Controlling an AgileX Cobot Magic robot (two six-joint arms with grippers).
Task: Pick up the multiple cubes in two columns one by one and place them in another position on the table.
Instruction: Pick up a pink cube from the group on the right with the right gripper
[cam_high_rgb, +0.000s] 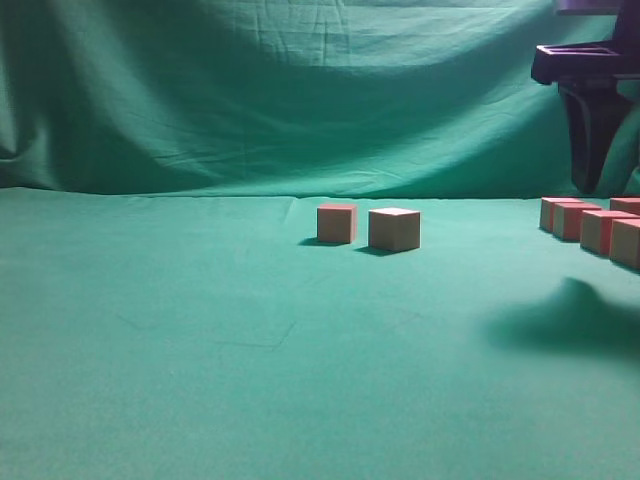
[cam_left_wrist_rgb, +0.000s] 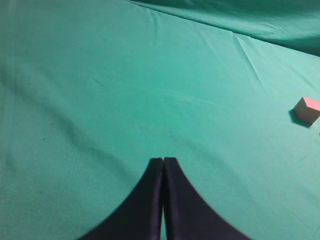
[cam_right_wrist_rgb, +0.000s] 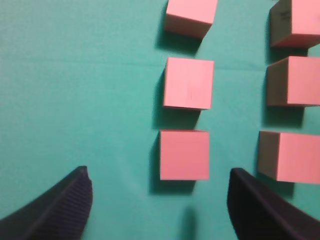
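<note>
While the exterior view looks along the table (cam_high_rgb: 200, 380) at block height, two cubes (cam_high_rgb: 337, 223) stand side by side near the middle of the green cloth, just apart from each other, the right-hand one (cam_high_rgb: 394, 229) slightly nearer the camera. At the far right edge a cluster of more cubes (cam_high_rgb: 598, 230) sits in close rows, partly cut off by the frame. Above them hangs the dark right arm (cam_high_rgb: 592, 110), and its soft shadow lies on the cloth in front of the cluster; a dark fingertip shows just above the cluster. A draped green backdrop (cam_high_rgb: 300, 90) fills the rear.

From the left wrist, the left gripper (cam_left_wrist_rgb: 163, 162) is clenched, its two dark fingers pressed together with nothing between them, hovering over bare cloth. One cube (cam_left_wrist_rgb: 306, 110) lies well apart at the right edge.

From the right wrist, the right gripper (cam_right_wrist_rgb: 160, 200) is spread wide and grasps nothing. Six cubes show in two columns of three. The nearest cube of the left column (cam_right_wrist_rgb: 184, 155) lies between the two fingers, touching neither. The right column (cam_right_wrist_rgb: 290, 81) runs just beyond the right finger (cam_right_wrist_rgb: 260, 210).
</note>
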